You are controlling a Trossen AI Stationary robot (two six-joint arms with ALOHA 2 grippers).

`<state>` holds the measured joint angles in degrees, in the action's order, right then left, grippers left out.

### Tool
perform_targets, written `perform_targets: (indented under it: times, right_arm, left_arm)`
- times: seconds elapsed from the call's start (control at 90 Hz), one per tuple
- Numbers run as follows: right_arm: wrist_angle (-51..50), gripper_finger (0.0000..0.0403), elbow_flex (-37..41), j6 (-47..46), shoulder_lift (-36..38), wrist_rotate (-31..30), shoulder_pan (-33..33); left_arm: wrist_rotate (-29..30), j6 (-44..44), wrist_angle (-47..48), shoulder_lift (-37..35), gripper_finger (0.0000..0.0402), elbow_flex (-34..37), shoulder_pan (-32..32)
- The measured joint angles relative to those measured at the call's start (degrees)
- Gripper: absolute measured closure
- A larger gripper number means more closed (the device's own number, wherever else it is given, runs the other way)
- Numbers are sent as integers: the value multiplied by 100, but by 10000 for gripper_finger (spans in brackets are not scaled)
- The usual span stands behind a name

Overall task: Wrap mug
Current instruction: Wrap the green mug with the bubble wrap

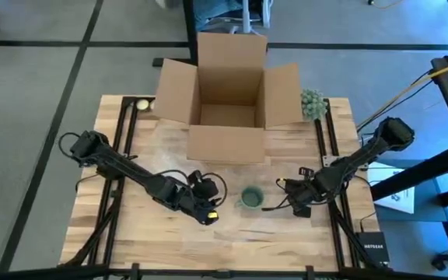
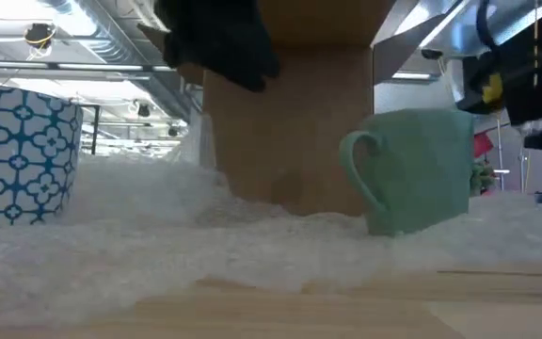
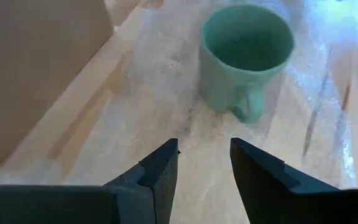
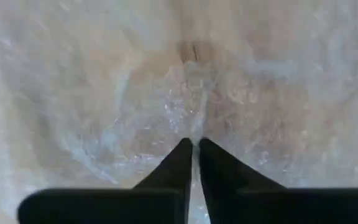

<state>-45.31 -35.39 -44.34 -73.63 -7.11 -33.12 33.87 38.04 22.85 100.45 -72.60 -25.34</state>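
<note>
Right hand: fingers drawn almost together, pinching a fold of the bubble wrap between their tips. In the high view it sits low on the counter, just to the right of the mug. The pinch looks meant to give it an edge to lift over the mug.

Left hand: fingers parted with a clear gap and nothing between them. It is aimed at the mug from near the counter, with the mug's handle turned toward it. It appears to be waiting to catch or press the sheet once that is brought over.

Mug: mint green, upright, mouth open upward, standing on the bubble wrap between the two hands. It touches neither hand. Standing on the sheet lets the wrap be folded up around it without moving the mug.

Bubble wrap: clear, crumpled, spread over the middle of the counter in front of the box; the low view shows it bunched up on the near side of the mug.

Cardboard box: open, flaps out, at the counter's back behind the mug, probably the place for the wrapped mug.

Progress: by my reading, wrapping has barely begun; the mug's sides are bare.

Other: a blue-and-white patterned cup shows at the low view's left; a small green plant stands beside the box's right flap.
</note>
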Motion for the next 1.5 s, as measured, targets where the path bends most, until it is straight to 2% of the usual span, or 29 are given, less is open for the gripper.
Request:
perform_targets:
  times: [0.156,0.278,0.711,0.9,1.011,1.189,1.5]
  right_arm:
    - [9,400,-484,353,4,-395,0]
    - [322,396,-772,587,6,-805,0]
    - [2160,400,-889,1799,9,-1402,15]
    - [3244,400,-889,2440,-159,-1941,15]
    - [3757,400,-891,2809,-450,-1938,96]
    - [3975,400,-895,2812,-1004,-1911,354]
    - [4253,399,-895,2806,-1268,-1264,584]
  left_arm:
    - [22,-66,-333,246,270,0,0]
    - [0,-74,-539,410,270,0,0]
    - [-18,-92,-599,424,270,0,62]
    - [-17,-81,-646,445,270,0,143]
    - [-15,-257,-825,457,270,0,177]
    - [-47,-595,-1300,457,270,0,235]
    - [-170,-1131,-2272,493,270,0,527]
